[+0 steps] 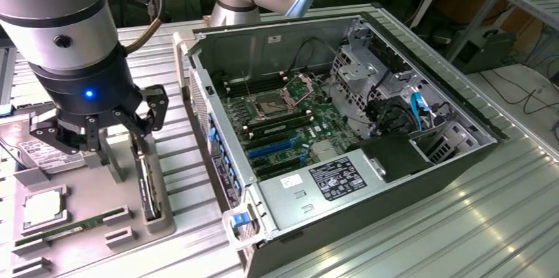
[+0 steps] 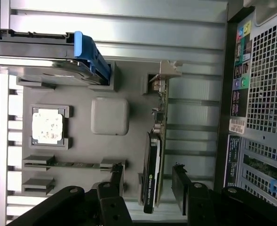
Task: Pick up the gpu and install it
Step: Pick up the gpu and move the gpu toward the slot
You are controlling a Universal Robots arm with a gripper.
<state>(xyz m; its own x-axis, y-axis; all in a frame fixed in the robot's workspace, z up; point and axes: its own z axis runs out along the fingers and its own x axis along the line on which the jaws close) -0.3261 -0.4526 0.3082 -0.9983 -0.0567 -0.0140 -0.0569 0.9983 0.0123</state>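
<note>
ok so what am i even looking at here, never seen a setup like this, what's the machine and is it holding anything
It is a robot arm with a two-fingered pincer at its end. One picture comes from a camera off the arm, the other from a camera on the wrist, looking along the pincer. On the metal table sits an open computer case and, beside it, a grey tray holding parts: a processor chip, a memory stick, a hard drive and the gpu, a graphics card standing on edge. The pincer is open and straddles the gpu, holding nothing.
</note>
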